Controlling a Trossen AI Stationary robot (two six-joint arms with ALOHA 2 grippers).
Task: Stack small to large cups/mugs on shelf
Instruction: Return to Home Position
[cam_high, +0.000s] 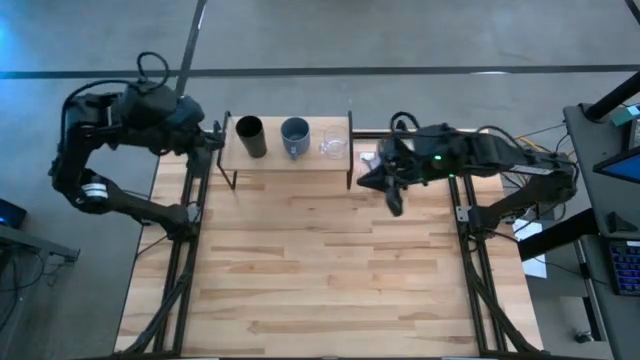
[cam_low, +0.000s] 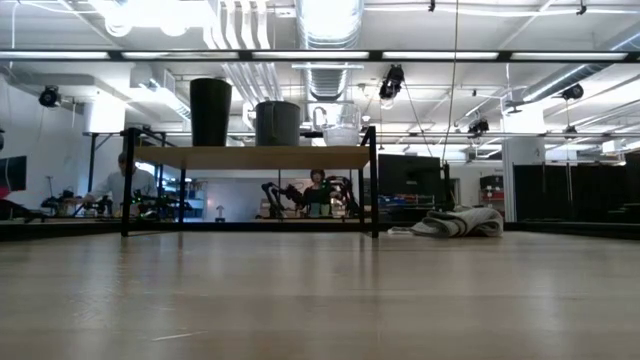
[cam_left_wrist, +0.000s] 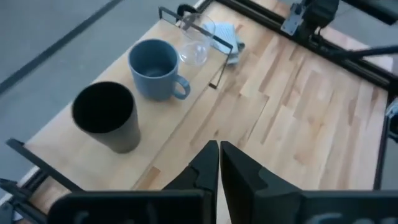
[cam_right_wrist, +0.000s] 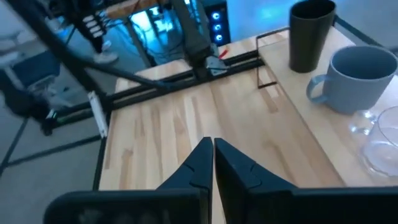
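On the light-wood shelf (cam_high: 275, 158) at the table's far edge stand a black cup (cam_high: 250, 136) at the left, a grey-blue mug (cam_high: 295, 137) in the middle and a clear glass cup (cam_high: 333, 146) at the right, each upright on its base. They also show in the left wrist view: black cup (cam_left_wrist: 107, 117), mug (cam_left_wrist: 154, 68), glass (cam_left_wrist: 196, 41). My left gripper (cam_left_wrist: 219, 163) is shut and empty beside the shelf's left end. My right gripper (cam_right_wrist: 212, 160) is shut and empty, just right of the shelf's right end.
A grey-white cloth (cam_low: 458, 222) lies on the table to the right of the shelf, by my right gripper. The wooden tabletop (cam_high: 330, 270) spreads out in front of the shelf toward the near edge. Black frame rails run along both sides.
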